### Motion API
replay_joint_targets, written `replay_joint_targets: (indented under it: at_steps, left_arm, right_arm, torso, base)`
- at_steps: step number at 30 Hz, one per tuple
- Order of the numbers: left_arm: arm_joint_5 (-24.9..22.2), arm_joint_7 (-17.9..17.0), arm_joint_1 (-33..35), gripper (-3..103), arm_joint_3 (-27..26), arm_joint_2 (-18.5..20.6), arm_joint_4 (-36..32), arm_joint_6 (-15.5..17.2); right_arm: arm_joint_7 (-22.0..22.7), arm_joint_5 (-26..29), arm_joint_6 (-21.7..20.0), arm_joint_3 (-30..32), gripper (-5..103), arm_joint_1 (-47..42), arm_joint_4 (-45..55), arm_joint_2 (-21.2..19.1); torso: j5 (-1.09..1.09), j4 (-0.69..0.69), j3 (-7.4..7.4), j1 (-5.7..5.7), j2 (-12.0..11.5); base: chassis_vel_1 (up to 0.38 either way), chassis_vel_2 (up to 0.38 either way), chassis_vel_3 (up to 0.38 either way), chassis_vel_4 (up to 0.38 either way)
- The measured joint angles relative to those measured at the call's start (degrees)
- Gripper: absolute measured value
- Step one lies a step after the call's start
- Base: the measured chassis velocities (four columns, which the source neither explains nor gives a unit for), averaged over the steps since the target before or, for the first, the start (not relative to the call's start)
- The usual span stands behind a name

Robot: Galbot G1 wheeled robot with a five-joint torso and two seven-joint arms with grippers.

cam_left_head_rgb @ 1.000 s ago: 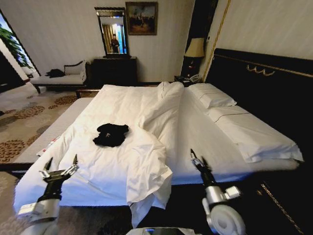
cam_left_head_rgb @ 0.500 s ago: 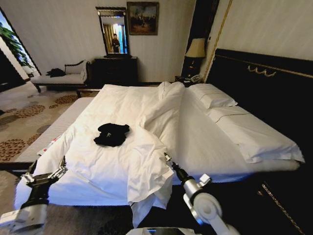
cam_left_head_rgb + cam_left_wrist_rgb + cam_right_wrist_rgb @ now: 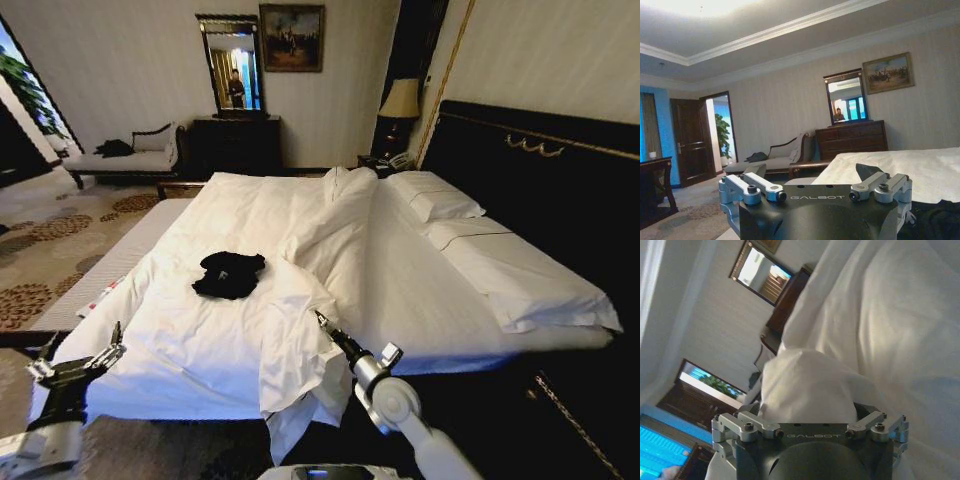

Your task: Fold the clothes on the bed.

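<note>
Folding is not begun: the black T-shirt lies crumpled on the white duvet of the bed, near its left side. Left gripper is spread by the bed's corner, holding nothing. Right gripper touches a duvet fold; I cannot tell its state.

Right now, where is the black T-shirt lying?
In the head view, the black T-shirt lies crumpled on the white duvet, left of the raised duvet fold.

Probably a hotel bedroom: large bed, dresser, mirror, bedside lamp
</note>
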Motion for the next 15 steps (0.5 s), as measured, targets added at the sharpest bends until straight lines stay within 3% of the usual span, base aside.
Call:
replay_joint_targets:
  at_steps: [7, 15]
  left_arm:
    - [-0.29, -0.02, 0.03, 100, -0.57, -0.02, 0.22, 0.02]
    - [-0.47, -0.13, -0.15, 100, -0.72, -0.34, 0.41, 0.02]
  right_arm:
    - [0.41, 0.72, 0.06, -1.49, 100, 3.75, -2.95, 0.36]
    - [0.76, 0.67, -0.04, -2.23, 75, 3.55, -2.86, 0.92]
  torso:
    - [0.00, 0.00, 0.00, 0.00, 0.00]
    - [0.00, 0.00, 0.00, -0.01, 0.00]
  base:
    - [0.000, 0.000, 0.000, 0.000]
    - [0.000, 0.000, 0.000, 0.000]
